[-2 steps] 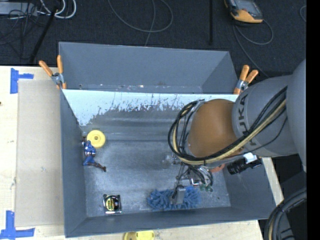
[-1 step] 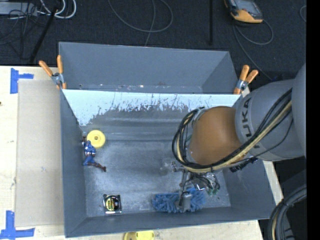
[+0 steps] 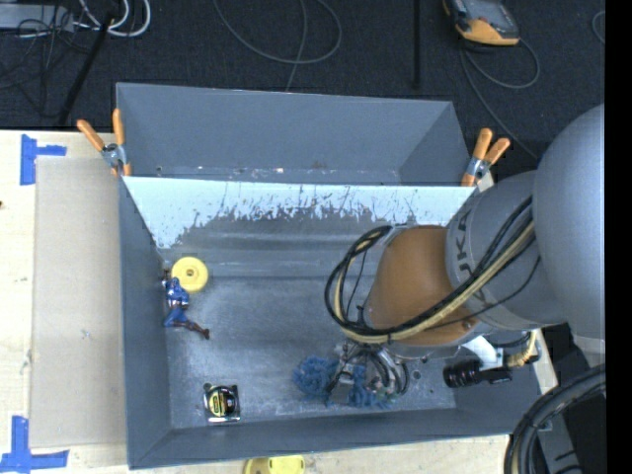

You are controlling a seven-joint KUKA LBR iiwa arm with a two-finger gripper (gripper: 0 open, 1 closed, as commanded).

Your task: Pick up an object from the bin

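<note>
My gripper is low in the bin's front right part, under the arm's orange cover. It sits right on a blue fuzzy, cloth-like thing that lies on the bin floor and spreads out to the gripper's left. Part of that blue thing is hidden beneath the gripper.
A yellow round piece and a small blue toy figure lie by the left wall. A black and yellow tape measure rests in the front left corner. The arm and its cables cover the bin's right side.
</note>
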